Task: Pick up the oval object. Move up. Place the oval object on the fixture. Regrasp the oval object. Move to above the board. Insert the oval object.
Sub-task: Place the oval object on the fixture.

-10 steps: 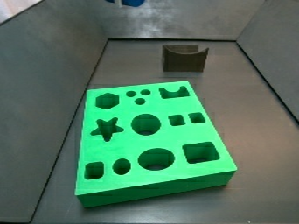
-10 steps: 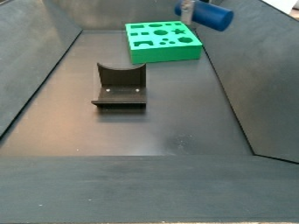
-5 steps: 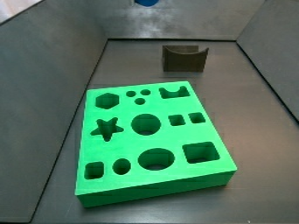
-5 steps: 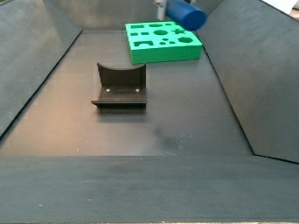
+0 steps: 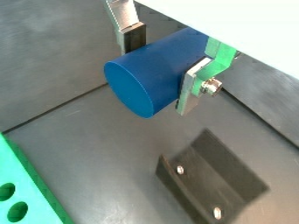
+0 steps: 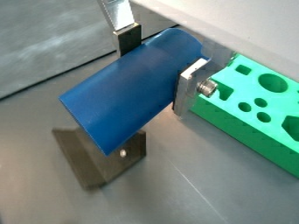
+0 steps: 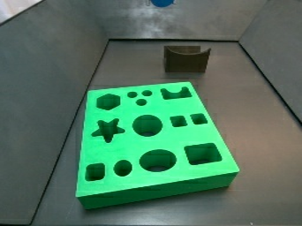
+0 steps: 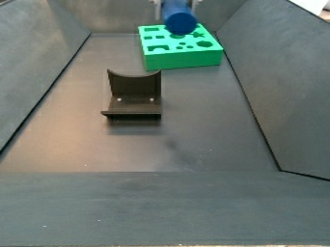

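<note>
My gripper [image 5: 162, 59] is shut on the blue oval object [image 5: 158, 72] and holds it high in the air; both wrist views show the silver fingers [image 6: 128, 39] pressed on its sides. The oval object [image 6: 122, 91] hangs above the floor between the fixture [image 6: 103, 155] and the green board [image 6: 253, 105]. In a side view the oval object [image 8: 178, 19] shows at the top, in front of the board [image 8: 179, 45]; only its tip [image 7: 162, 3] shows at the top edge of a side view. The fixture [image 8: 131, 96] [image 7: 186, 57] [image 5: 218, 179] stands bare on the dark floor.
Grey sloping walls [image 8: 39, 58] enclose the dark floor [image 8: 168, 140]. The board [image 7: 154, 141] has star, hexagon, round, square and oval holes and lies on the floor away from the fixture.
The gripper with the oval object has moved sideways across the top of both side views, from beside the board towards the middle, still high above the floor.
</note>
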Motion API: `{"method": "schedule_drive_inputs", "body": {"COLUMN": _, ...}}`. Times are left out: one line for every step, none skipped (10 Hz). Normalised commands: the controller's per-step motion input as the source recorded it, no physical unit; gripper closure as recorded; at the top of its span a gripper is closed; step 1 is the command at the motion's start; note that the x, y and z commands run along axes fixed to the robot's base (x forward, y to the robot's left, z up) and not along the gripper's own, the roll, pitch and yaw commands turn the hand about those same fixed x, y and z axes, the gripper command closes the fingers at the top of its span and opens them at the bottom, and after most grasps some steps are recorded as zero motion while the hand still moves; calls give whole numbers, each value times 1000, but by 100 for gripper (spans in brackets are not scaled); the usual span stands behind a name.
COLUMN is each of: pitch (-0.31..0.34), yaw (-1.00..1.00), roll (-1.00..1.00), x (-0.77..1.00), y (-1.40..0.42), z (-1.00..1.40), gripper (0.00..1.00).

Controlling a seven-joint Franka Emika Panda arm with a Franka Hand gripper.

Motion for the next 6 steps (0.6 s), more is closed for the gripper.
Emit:
{"method": "schedule_drive_inputs", "body": {"pitch": 81, "yaw": -433, "roll": -190, "x": 1000, "y": 8, "z": -10, "gripper": 100}}
{"method": "schedule_drive_inputs", "body": {"pitch": 24, "yaw": -158, "roll": -1000, "x": 1000, "y": 364, "z": -112, "gripper": 100}}
{"method": "schedule_drive_inputs", "body": {"pitch": 31, "yaw": -111, "roll": -1000, "x": 1000, "y": 394, "z": -117, "gripper": 100}}
{"method": "schedule_drive_inputs", "body": {"pitch": 37, "yaw": -111, "roll": -1000, "x": 1000, "y": 324, "z": -93, "gripper": 100}}
{"method": "schedule_drive_inputs", "body": {"pitch": 55, "yaw": -112, "roll": -1000, "x": 918, "y": 180, "z": -46, "gripper": 100}}
{"method": "schedule_drive_inputs", "body": {"pitch": 62, "yaw": -113, "roll": -1000, "x": 870, "y": 147, "z": -35, "gripper": 100}}
